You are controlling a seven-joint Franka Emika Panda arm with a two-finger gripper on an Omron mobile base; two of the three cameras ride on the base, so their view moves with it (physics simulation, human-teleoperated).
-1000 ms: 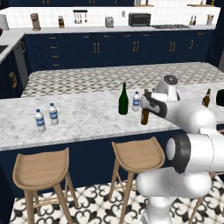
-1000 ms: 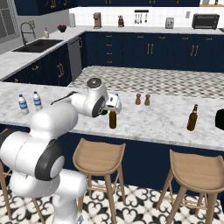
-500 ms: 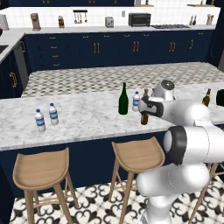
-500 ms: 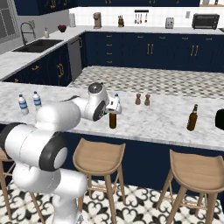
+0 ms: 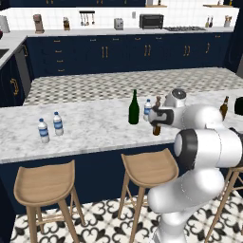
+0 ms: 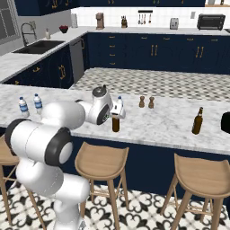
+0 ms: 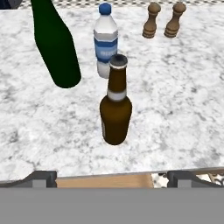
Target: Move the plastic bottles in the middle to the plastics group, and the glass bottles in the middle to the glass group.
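1. Tool [image 7: 112,177] has its fingers spread wide and holds nothing. It sits at the near edge of the table [image 7: 183,113], facing the middle cluster.
2. Middle brown beer bottle [image 7: 115,105] stands upright directly ahead of the tool, centred between the two fingertips [image 7: 41,177] but not touching either. It also shows in the left base view [image 5: 157,124] and the right base view [image 6: 116,123].
3. Just behind it stands the middle water bottle [image 7: 106,41], upright, with a blue label; the gap between the two is small.
4. The green wine bottle [image 7: 54,43] is left of both in the hand view, near but apart. In the left base view [image 5: 134,108] it stands upright.
5. Two small brown shakers [image 7: 162,20] sit side by side further back to the right, well clear of the beer bottle.
6. The plastics group [image 5: 50,127], two matching water bottles, is far to the left on the table, also in the right base view [image 6: 29,105].
7. The glass group beer bottle [image 6: 197,121] is far to the right, beside a dark object [image 6: 225,122] at the frame edge.
8. Wooden stools [image 6: 102,162] stand below the table edge.
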